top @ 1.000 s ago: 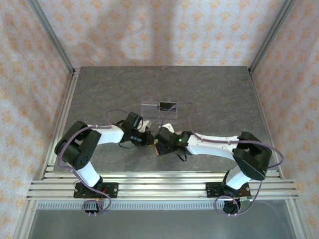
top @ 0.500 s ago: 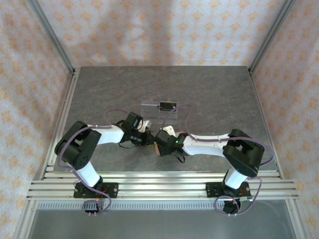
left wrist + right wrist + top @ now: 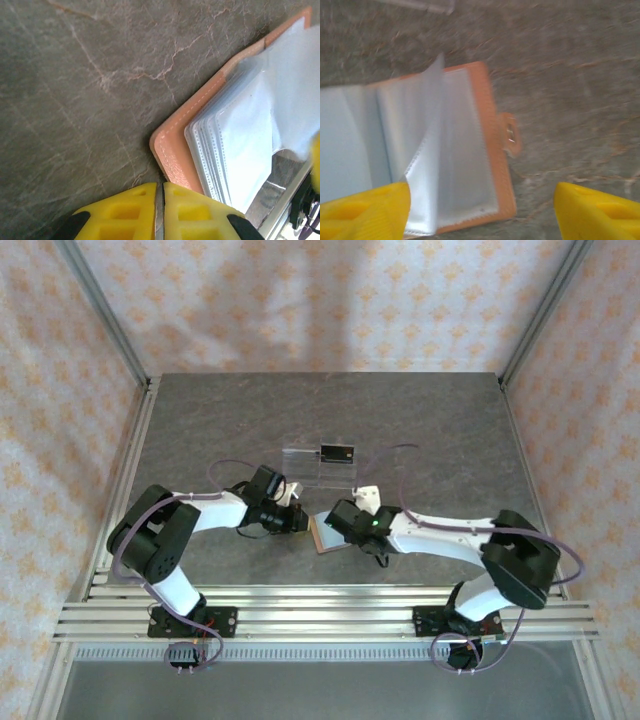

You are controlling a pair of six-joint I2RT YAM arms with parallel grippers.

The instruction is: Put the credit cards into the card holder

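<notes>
Lying open on the tabletop (image 3: 430,430) near the front edge, the card holder (image 3: 490,150) is found between the two grippers. Its clear sleeves are fanned and one sleeve leaf (image 3: 427,150) stands up. The snap tab (image 3: 510,133) juts from the outer edge.

- The left gripper (image 3: 161,195) is pressed together right at a corner of the holder. Whether the leather edge is nipped cannot be told.
- The right gripper (image 3: 482,215) is spread wide over the holder, and nothing is held in it.
- The black card (image 3: 337,452) is propped on the clear stand (image 3: 305,462) farther back, well apart from the holder.
- A pale bluish patch (image 3: 342,145) on the other page may be the second card behind plastic. This is not settled, as the view is blurred.

Stage judged: no card is in hand and a sleeve is being readied.

Risks noted:
- The upright leaf may flop shut once released, closing the pocket mouth.
- The holder may be dragged or spun if only its corner is pinned.
- The thin card may be knocked off the stand, or the stand tipped, by a wide-spread approach.
</notes>
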